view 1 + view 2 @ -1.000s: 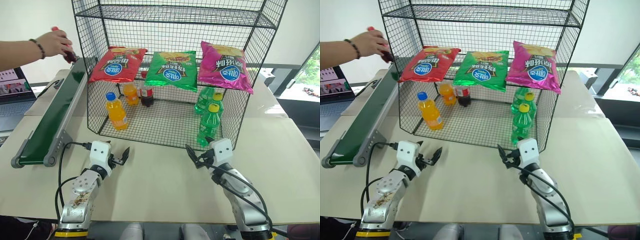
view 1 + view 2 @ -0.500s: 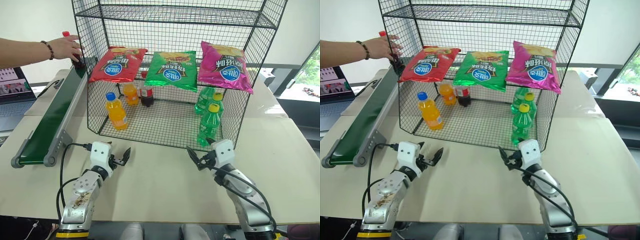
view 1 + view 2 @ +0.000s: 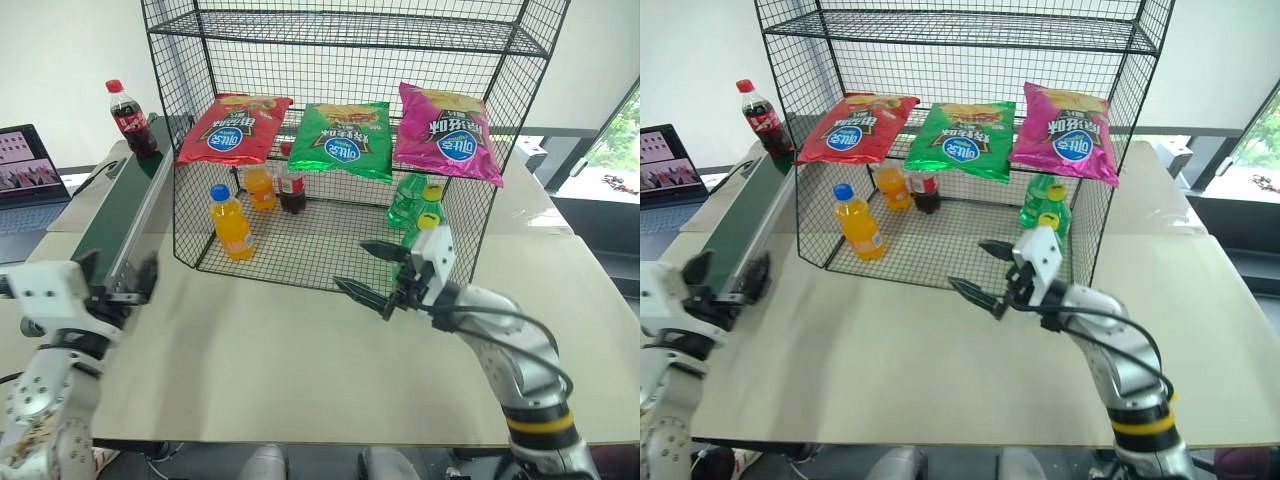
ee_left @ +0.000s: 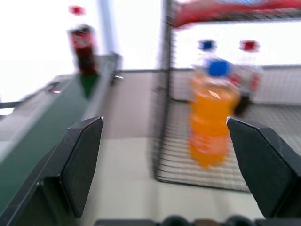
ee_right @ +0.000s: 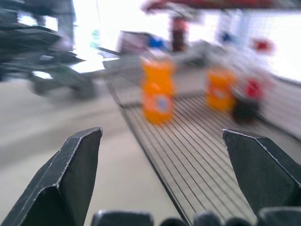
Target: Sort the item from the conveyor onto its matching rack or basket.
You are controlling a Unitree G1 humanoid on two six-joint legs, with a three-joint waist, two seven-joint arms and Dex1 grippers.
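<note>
The item, a small cola bottle (image 3: 128,118) with a red cap, stands upright on the far end of the conveyor (image 3: 115,215), a dark-green belt along the table's left side. To its right rises the rack (image 3: 350,25), a tall black wire cage. My left gripper (image 3: 115,278) hovers open over the conveyor's near end, empty; its wrist view looks up the belt at the cola bottle (image 4: 83,49). In front of the rack's lower shelf my right gripper (image 3: 372,272) is raised, open and empty, pointing left.
Red, green and pink chip bags (image 3: 345,138) lie on the rack's middle shelf. On the bottom shelf stand orange-soda bottles (image 3: 231,222), a cola bottle (image 3: 293,190) and green bottles (image 3: 412,205). A laptop (image 3: 30,165) sits at the far left.
The person's hand set the cola bottle on the conveyor's far end and withdrew. Both arms rose; the left swung left over the belt, and the right turned to the left.
</note>
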